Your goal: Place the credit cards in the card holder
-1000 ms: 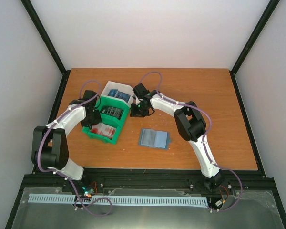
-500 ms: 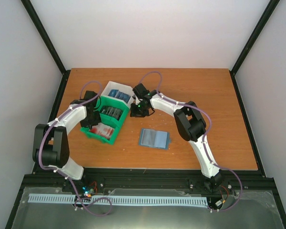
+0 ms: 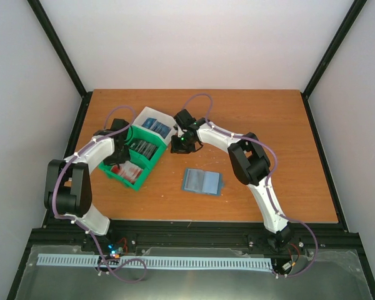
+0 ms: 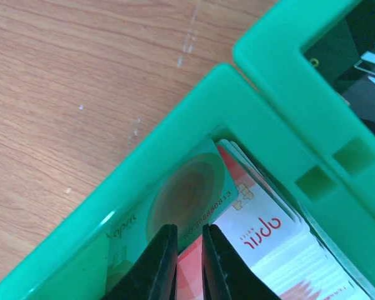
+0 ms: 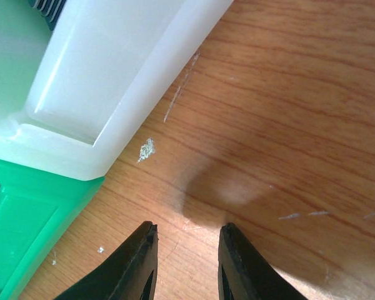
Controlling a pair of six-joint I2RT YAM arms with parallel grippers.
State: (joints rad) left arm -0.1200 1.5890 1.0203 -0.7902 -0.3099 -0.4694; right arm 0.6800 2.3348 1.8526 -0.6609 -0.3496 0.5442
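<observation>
Starting on your left, watch the left gripper [image 4: 189, 240]. Its fingers sit almost together with only a slit between them, down in the corner of the green bin [image 4: 175, 162] at the edge of the credit cards [image 4: 269, 231], and you cannot tell whether a card is caught in that slit. If the pinch has missed, a lift comes up empty. If it has bitten the bin's wall, the light bin likely drags across the table [image 3: 269, 125]. The cards lie packed close, so two may come up together and one could fall. Next comes the white bin [image 5: 112, 81], with the right gripper [image 5: 187, 234] just beside it, fingers apart and holding nothing, close above bare wood; a careless sideways move could knock that bin. Farther right the card holder [image 3: 202, 181] appears to lie open, well apart from both grippers, so with nothing pinning it a pushed card may simply slide it away.
</observation>
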